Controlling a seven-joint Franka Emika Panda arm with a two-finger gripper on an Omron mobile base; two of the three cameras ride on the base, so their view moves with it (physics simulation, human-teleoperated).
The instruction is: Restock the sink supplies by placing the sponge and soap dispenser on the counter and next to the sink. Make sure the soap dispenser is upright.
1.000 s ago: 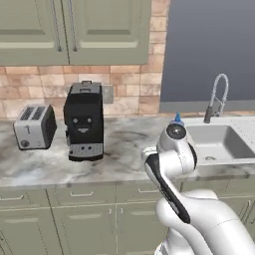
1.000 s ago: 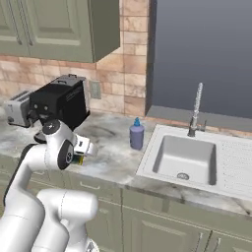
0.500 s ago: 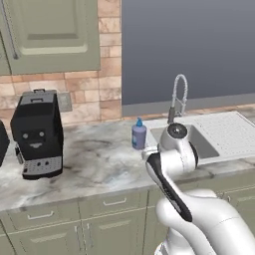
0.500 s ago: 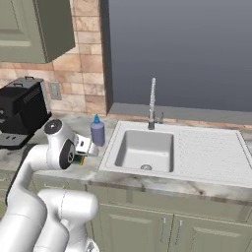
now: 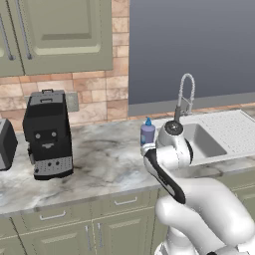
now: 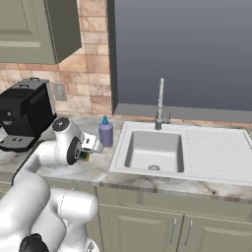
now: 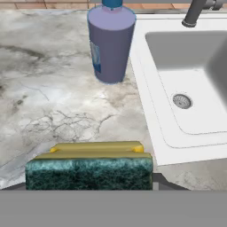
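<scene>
Sponge (image 7: pixel 88 167) sits clamped in the gripper (image 7: pixel 88 184), just above the counter (image 7: pixel 53 111) – soap dispenser (image 7: pixel 111 40) already upright beside the sink (image 7: pixel 186 88). Base has driven right since a second ago – coffee machine (image 5: pixel 47 134) slid left, sink now close, so only the sponge remains to set down

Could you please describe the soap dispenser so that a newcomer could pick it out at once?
Find the sink set in the marble counter. Just beside its left rim stands the soap dispenser, upright: a small lavender-blue bottle with a blue pump top, unlike the big black coffee machine.
</scene>
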